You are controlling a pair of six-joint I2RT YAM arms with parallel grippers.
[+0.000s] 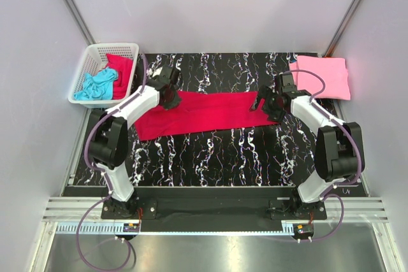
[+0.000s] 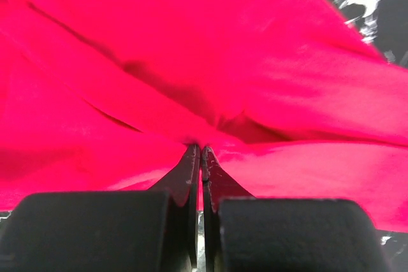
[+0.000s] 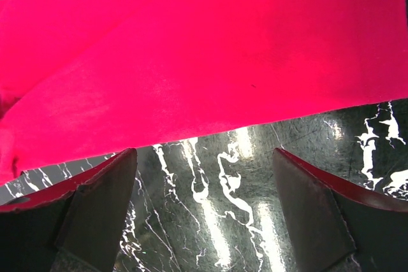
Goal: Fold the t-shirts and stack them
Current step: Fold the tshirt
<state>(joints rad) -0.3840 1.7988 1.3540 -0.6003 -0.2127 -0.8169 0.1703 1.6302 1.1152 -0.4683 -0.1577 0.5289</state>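
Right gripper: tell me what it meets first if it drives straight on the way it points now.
Probably the marble table, just short of the crimson t-shirt; the open right gripper angles down at it. Depth is unclear, so the shirt's edge could come first.

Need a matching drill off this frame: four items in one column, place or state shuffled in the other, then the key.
Column one
1. crimson t-shirt between the arms
2. pink t-shirt
3. turquoise t-shirt
4. right gripper

Column two
A. in the white basket
B. open, over the table at the crimson edge
C. folded, at the table's far right corner
D. laid out long, pinched by the shut left gripper

Pairs: 1-D, 2-C, 3-A, 4-B
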